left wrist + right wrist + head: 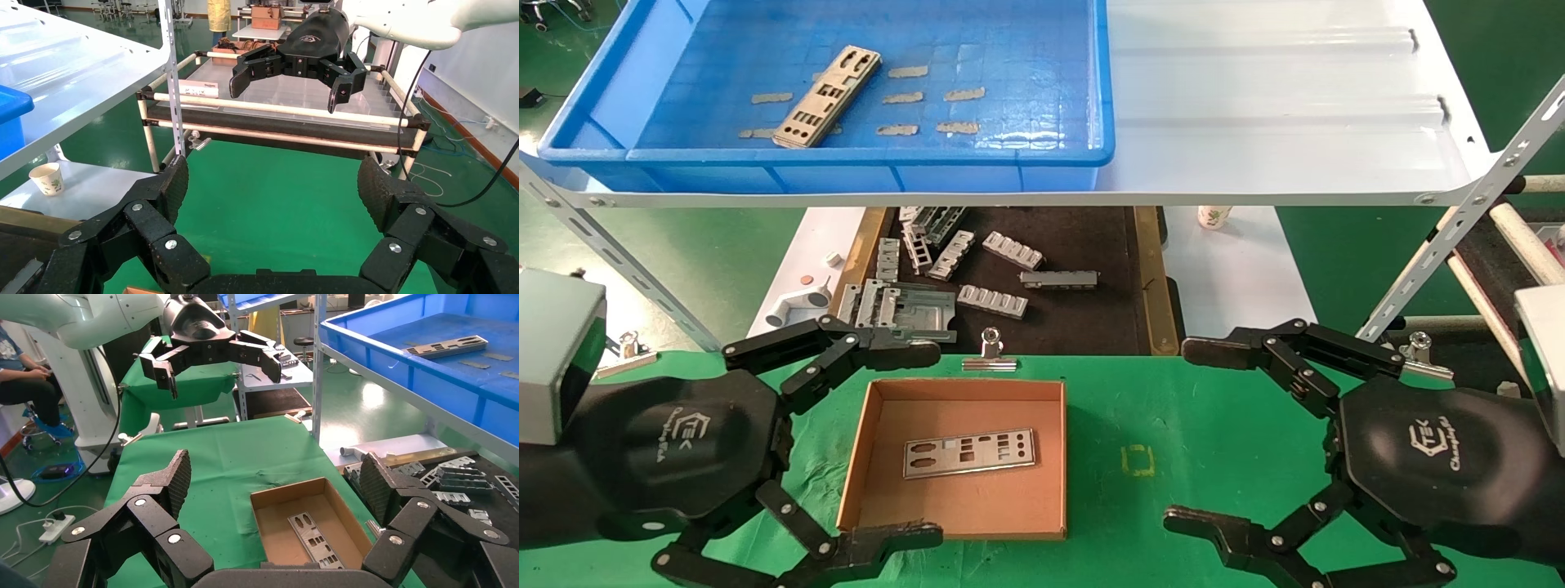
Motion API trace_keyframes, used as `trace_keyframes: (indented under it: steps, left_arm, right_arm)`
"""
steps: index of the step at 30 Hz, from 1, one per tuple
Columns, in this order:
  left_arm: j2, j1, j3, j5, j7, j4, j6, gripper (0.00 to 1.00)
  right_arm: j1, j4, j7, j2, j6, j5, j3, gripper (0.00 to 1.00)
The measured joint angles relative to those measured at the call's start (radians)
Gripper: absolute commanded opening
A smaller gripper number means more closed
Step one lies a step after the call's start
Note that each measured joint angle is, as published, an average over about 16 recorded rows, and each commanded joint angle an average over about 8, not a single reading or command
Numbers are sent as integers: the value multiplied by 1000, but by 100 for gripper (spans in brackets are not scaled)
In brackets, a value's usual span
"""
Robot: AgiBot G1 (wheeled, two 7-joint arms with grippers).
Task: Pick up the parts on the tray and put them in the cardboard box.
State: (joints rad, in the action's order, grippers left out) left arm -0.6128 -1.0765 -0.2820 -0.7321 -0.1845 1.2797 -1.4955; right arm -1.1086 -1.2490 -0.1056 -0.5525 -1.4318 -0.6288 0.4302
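The tray (633, 155) runs off the top of the head view, so its far wall never shows, and the white shelf (1254, 114) is clipped up there too. The left gripper (911, 445) covers the cardboard box (870, 408) at 1 corner — its near left one. On the brown mat (1083, 245), the back brackets (928, 224) sit in the shelf's shadow, probably 2 or 3 overlapping. Both arms get cut off by the frame — only the grippers show.

Right gripper (272, 496) to the right of the cardboard box (309, 523)
Its fingers are spread wide; one metal plate (315, 539) lies flat inside the box, another plate (445, 346) in the blue tray (428, 386).
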Motion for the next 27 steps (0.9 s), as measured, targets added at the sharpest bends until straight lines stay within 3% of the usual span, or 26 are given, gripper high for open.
trace_keyframes:
  steps: [11,13,15,19,21,23,27]
  left_arm:
    - [0,0,0,0,0,0,0,100]
    - [0,0,0,0,0,0,0,100]
    - [0,0,0,0,0,0,0,100]
    - [-2,-3,1,-1,-1,-3,6,100]
    - [-5,-8,1,-4,-3,-7,16,100]
    - [-11,-17,2,-10,-5,-14,31,100]
    - [-35,-53,0,-32,-10,-43,79,100]
  right_arm:
    - [0,0,0,0,0,0,0,100]
    - [0,0,0,0,0,0,0,95]
    - [0,0,0,0,0,0,0,81]
    - [0,0,0,0,0,0,0,31]
    - [0,0,0,0,0,0,0,11]
    - [0,0,0,0,0,0,0,0]
    - [0,0,0,0,0,0,0,0]
